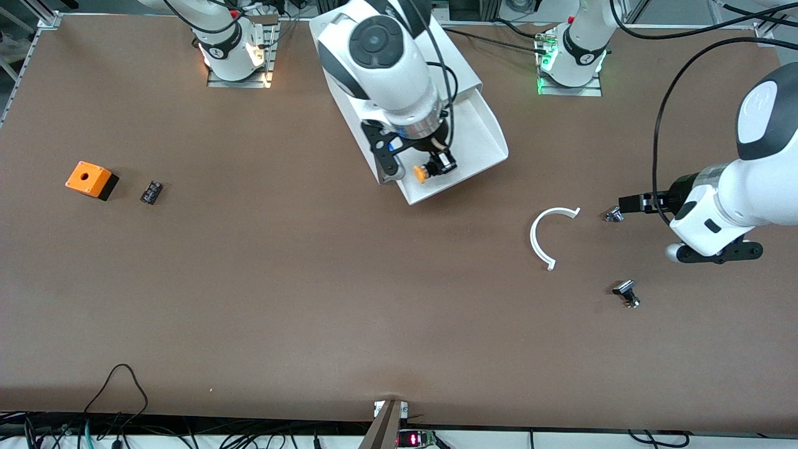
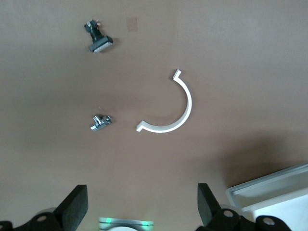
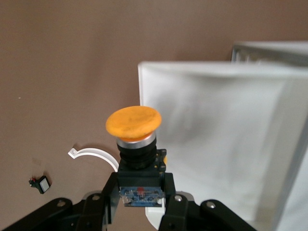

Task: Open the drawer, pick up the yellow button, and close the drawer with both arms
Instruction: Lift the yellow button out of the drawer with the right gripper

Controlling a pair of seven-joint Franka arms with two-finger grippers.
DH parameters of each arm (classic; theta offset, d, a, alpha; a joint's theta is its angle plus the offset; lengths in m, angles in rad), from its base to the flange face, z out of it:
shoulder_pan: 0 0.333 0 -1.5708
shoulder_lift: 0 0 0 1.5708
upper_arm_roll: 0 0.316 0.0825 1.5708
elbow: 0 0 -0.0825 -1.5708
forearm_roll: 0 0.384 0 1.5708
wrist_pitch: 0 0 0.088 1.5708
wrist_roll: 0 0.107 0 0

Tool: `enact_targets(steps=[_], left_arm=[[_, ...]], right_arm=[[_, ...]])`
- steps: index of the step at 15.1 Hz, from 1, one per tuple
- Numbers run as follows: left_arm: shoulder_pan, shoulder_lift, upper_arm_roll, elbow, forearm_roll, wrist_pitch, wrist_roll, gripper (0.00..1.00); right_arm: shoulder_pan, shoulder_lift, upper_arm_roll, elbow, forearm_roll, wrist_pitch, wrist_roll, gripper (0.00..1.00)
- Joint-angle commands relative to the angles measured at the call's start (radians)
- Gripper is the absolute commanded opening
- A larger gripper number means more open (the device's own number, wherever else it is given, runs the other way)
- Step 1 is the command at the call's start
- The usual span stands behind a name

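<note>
I see cabinet (image 1: pixel 399 68) with top drawer (image 1: pixel 480 140) pulled out, my right gripper (image 1: pixel 436 165) over that drawer clenched on the button (image 1: pixel 421 173), my left gripper (image 1: pixel 629 204) spread wide, waiting over the table near white arc piece (image 1: pixel 543 237)

The pulled-out wide white tray drawer (image 1: pixel 480 143) is crowded by the right hand (image 1: pixel 430 167) clamping the orange-capped black button (image 1: pixel 429 169) over it. Near the drawer, toward the left arm's end, a white curved plastic strip (image 1: pixel 541 234) and two small silver-and-black knobs (image 1: pixel 626 293) obstruct the brown bench (image 1: pixel 312 299).
</note>
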Motion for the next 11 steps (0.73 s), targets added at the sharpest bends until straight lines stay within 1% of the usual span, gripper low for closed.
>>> enact_targets(steps=[1,2,4,5,6,7,8,9,11], left_arm=[[-0.027,0.004,-0.021,-0.013,-0.024,0.013,-0.196,1.00],[-0.032,-0.010,-0.035,-0.042,-0.022,0.050,-0.230,1.00],[-0.053,-0.059,-0.070,-0.134,-0.011,0.136,-0.330,1.00],[-0.065,-0.090,-0.081,-0.200,-0.004,0.201,-0.379,1.00],[-0.073,-0.122,-0.083,-0.273,0.002,0.286,-0.387,1.00],[-0.063,-0.157,-0.086,-0.365,-0.002,0.393,-0.380,1.00],[-0.052,-0.185,-0.092,-0.438,-0.016,0.493,-0.343,1.00],[-0.050,-0.193,-0.093,-0.466,-0.016,0.538,-0.276,1.00],[-0.059,-0.185,-0.118,-0.477,-0.017,0.561,-0.255,1.00]], right_arm=[[-0.072,-0.050,0.002,-0.009,-0.004,-0.108,-0.230,0.00],[-0.105,-0.052,0.002,-0.010,-0.004,-0.160,-0.317,0.00],[-0.171,-0.078,0.001,-0.013,-0.004,-0.252,-0.500,0.00],[-0.204,-0.087,-0.001,-0.019,-0.006,-0.286,-0.590,0.00],[-0.232,-0.088,-0.013,-0.020,-0.009,-0.318,-0.681,0.00],[-0.252,-0.099,-0.040,-0.026,-0.013,-0.346,-0.771,0.00],[-0.257,-0.107,-0.077,-0.046,-0.018,-0.362,-0.875,0.00],[-0.257,-0.121,-0.126,-0.078,-0.021,-0.366,-0.972,0.00],[-0.257,-0.168,-0.215,-0.185,-0.021,-0.337,-1.161,0.00]])
